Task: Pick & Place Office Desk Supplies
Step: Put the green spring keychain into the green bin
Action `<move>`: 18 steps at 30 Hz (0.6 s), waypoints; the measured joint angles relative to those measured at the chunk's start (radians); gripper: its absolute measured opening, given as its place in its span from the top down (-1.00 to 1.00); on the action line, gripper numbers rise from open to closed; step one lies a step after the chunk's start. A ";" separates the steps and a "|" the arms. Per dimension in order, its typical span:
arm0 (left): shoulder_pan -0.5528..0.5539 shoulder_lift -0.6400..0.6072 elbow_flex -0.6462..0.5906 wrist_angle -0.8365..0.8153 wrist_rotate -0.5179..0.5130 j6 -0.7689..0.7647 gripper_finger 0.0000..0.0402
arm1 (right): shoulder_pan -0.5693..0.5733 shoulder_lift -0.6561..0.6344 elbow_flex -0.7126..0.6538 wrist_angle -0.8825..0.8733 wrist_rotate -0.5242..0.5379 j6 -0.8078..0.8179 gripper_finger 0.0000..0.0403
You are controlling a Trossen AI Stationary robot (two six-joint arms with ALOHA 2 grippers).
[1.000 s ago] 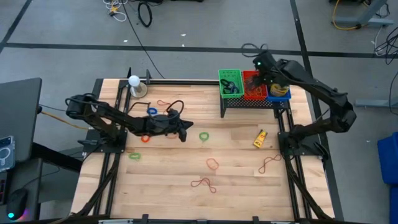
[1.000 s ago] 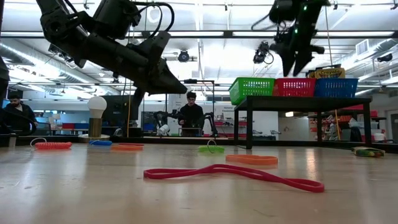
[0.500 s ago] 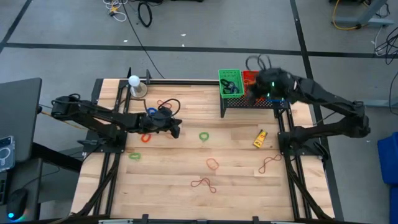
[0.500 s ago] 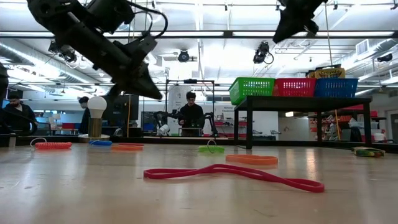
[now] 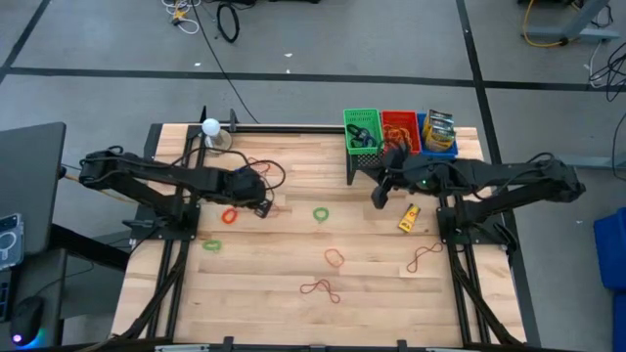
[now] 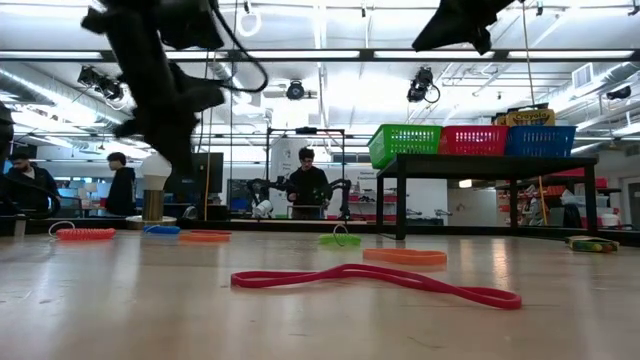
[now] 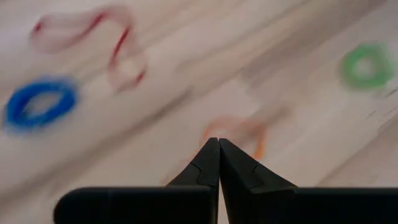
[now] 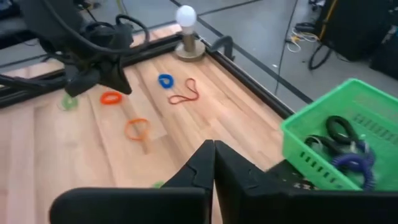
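Note:
Rubber bands and rings lie scattered on the wooden table: a blue ring, a red band, an orange ring, green rings, an orange band, a red band and a brown band. A small yellow box lies at the right. My left gripper hangs shut and empty, slanting down over a thin orange band. My right gripper is shut and empty, high above the table in front of the bin rack. Crayon boxes stand in the blue bin.
A green bin, a red bin and a blue bin stand in a row on a black rack at the far right. A white ball on a round metal base stands at the far left. People stand in the room beyond the table.
My right gripper has swung from above the red and blue bins toward the table's near-left, to in front of the rack, and has shut with nothing in it. My left gripper has drawn back toward the table's left edge and tipped more steeply downward, staying shut.

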 joint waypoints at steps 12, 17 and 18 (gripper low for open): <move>-0.109 0.051 0.050 -0.285 0.307 -0.253 0.44 | 0.021 0.000 -0.031 0.041 0.002 -0.034 0.94; -0.169 0.137 0.050 -0.317 0.400 -0.415 0.16 | 0.021 0.000 -0.031 0.041 0.002 -0.054 0.95; -0.178 0.153 0.050 -0.326 0.412 -0.444 0.12 | 0.021 0.000 -0.031 0.041 0.002 -0.057 0.95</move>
